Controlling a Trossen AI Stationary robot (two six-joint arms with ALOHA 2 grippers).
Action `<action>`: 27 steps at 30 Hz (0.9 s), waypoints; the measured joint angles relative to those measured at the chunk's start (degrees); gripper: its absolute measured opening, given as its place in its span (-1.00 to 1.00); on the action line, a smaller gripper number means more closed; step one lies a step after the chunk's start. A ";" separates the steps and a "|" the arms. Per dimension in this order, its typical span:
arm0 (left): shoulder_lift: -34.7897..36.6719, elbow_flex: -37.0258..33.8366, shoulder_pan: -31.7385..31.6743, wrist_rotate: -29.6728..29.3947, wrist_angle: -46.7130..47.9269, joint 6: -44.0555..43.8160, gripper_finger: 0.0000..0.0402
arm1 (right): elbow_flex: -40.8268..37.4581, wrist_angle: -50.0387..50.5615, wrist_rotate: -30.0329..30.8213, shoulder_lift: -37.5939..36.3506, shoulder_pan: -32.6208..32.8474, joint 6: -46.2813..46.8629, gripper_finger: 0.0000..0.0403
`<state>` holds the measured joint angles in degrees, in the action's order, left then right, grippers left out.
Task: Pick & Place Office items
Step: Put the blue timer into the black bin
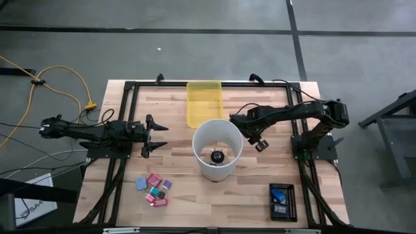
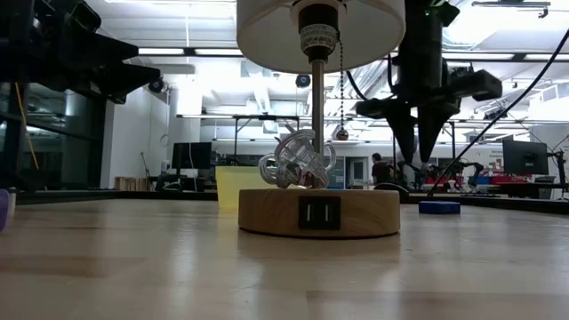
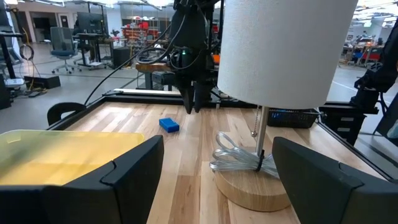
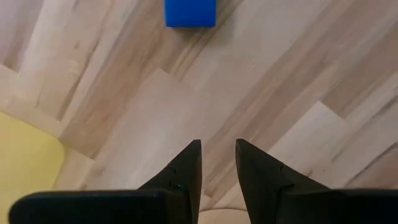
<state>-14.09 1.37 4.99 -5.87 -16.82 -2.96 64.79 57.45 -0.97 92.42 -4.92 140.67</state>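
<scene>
Right gripper (image 4: 217, 158) poised above small bright-blue rectangular block (image 4: 190, 13), fingers nearly closed, empty.
Block lies at the fingertips' 12 o'clock; to their left is the yellow translucent plastic tray (image 1: 204, 103). Left gripper (image 1: 158, 136) waits, mostly open.

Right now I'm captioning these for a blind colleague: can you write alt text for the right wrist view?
The right gripper points down at a bare wooden table, fingers nearly shut and holding nothing. A small blue block lies beyond the fingertips, and a yellow tray shows at one edge.
</scene>
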 joint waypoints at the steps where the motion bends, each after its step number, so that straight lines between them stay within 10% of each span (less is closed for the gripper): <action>1: 0.00 -0.01 0.00 0.00 0.00 -0.01 0.46 | 0.00 0.40 -0.74 0.00 0.10 -0.05 -0.58; 27: 0.00 0.00 0.00 0.00 -0.20 0.00 0.46 | 0.00 3.35 -2.41 2.60 1.69 -7.44 -0.58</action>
<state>-14.09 1.37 4.99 -5.87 -17.02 -2.96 64.79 60.79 -3.38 95.02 -3.23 133.23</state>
